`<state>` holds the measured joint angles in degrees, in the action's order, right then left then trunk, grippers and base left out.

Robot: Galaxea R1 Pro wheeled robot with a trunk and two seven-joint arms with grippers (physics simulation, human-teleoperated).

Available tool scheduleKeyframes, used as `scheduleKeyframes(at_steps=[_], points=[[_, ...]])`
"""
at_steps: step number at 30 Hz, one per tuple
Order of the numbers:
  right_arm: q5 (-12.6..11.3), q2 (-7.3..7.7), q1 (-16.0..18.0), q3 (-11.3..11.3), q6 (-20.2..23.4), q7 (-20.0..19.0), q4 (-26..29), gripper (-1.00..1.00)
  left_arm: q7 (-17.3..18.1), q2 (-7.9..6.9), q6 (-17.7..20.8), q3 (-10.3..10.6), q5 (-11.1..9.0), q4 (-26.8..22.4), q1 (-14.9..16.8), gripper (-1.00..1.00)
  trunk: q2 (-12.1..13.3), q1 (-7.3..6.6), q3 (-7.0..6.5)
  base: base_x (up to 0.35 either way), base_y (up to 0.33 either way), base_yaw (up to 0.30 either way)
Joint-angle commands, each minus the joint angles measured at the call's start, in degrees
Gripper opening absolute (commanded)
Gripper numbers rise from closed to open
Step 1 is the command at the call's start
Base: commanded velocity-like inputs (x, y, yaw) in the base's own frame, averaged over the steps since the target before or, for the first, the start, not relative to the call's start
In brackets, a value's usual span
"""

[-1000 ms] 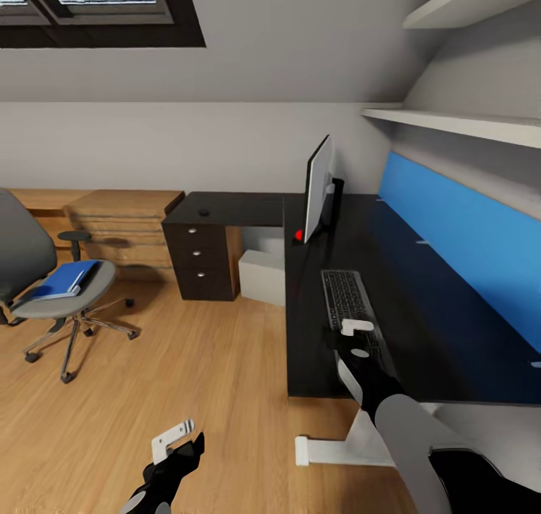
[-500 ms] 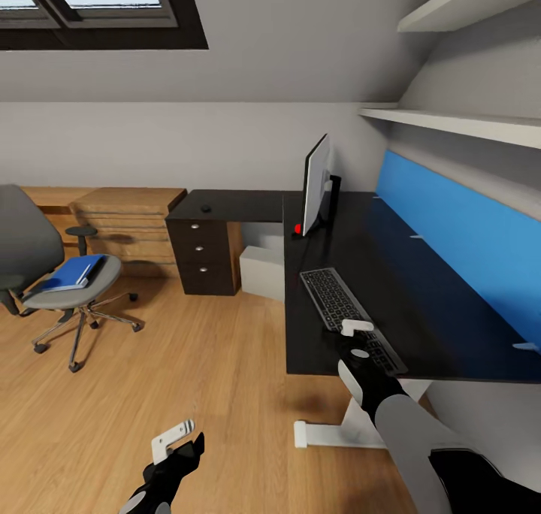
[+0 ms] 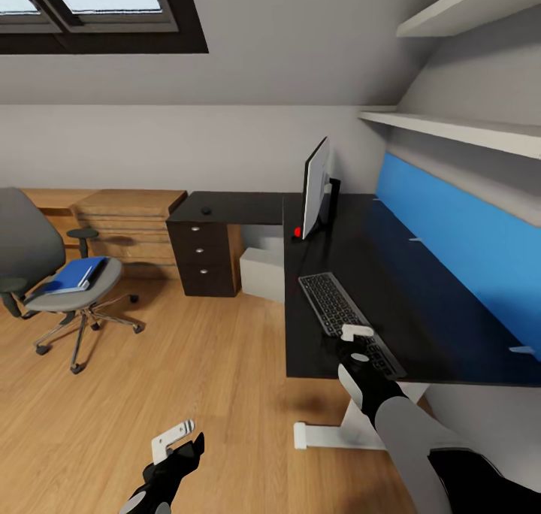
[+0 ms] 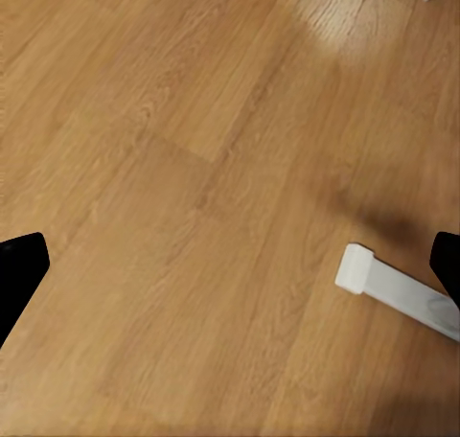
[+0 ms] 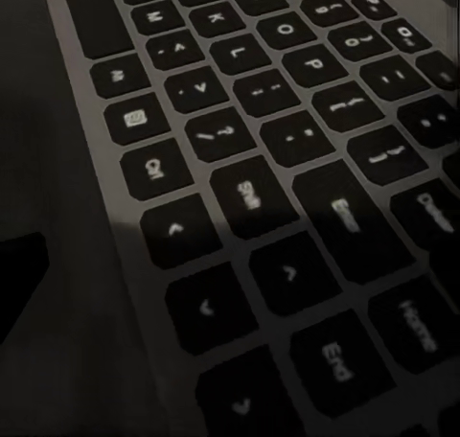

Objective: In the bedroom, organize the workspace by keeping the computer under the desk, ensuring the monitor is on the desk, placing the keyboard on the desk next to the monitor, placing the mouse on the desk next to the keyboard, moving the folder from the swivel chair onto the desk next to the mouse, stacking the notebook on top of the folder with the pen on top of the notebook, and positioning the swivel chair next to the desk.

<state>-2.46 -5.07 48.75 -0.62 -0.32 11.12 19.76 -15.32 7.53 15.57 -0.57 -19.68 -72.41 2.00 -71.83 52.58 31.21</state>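
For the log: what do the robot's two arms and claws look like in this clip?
In the head view, both arms have glossy black wrist housings tipped with small white finger pieces. The right claw sits on a black wrist bearing a small grey oval mark, followed by a smooth light-grey forearm and a black upper segment. The left claw shows white fingers on a black housing. No cables visible.

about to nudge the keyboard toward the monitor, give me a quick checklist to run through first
1. Slim silver-grey keyboard with black keys lies on the glossy black desk: ok.
2. Right claw is at the keyboard's near end: ok; whether it grips: cannot tell.
3. Keyboard is beside the wide flat black monitor: not ok, apart and skewed.
4. Desk between keyboard and monitor is free: ok.
5. Left claw is over the wooden floor, holding nothing: ok.
6. Bright blue folder is off the grey swivel chair: not ok.
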Motion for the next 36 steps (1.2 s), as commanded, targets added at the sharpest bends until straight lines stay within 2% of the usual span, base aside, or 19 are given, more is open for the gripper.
scheduleKeyframes(at_steps=[1,15,24,32,36], points=[[-0.3,-0.02,0.0,-0.1,0.0,0.1,0.0,1.0,-0.2,0.03,0.2,0.0,-0.5,-0.1,0.0,1.0,0.4,-0.23,-0.13,0.0,0.0,0.0],[-0.3,0.05,0.0,-0.1,0.0,0.1,0.3,1.0,-0.3,0.11,0.2,0.0,-0.5,0.6,0.0,1.0,6.0,-3.3,-2.64,0.0,0.0,0.0],[-0.3,0.08,0.0,-0.2,-0.2,0.0,0.7,1.0,-0.2,0.12,0.2,0.0,-0.5,0.7,0.0,1.0,6.0,-3.3,-2.64,0.0,0.0,0.0],[-0.5,0.41,-0.1,-0.4,-0.2,-0.1,3.3,1.0,-0.2,0.12,0.2,0.0,-0.5,1.4,0.0,1.0,6.0,-3.3,-2.64,0.004,0.0,0.0],[-0.6,0.48,-0.1,-0.5,-0.2,-0.1,3.9,1.0,-0.2,0.12,0.2,0.0,-0.4,1.5,0.0,1.0,6.0,-3.3,-2.64,0.169,-0.048,0.0]])
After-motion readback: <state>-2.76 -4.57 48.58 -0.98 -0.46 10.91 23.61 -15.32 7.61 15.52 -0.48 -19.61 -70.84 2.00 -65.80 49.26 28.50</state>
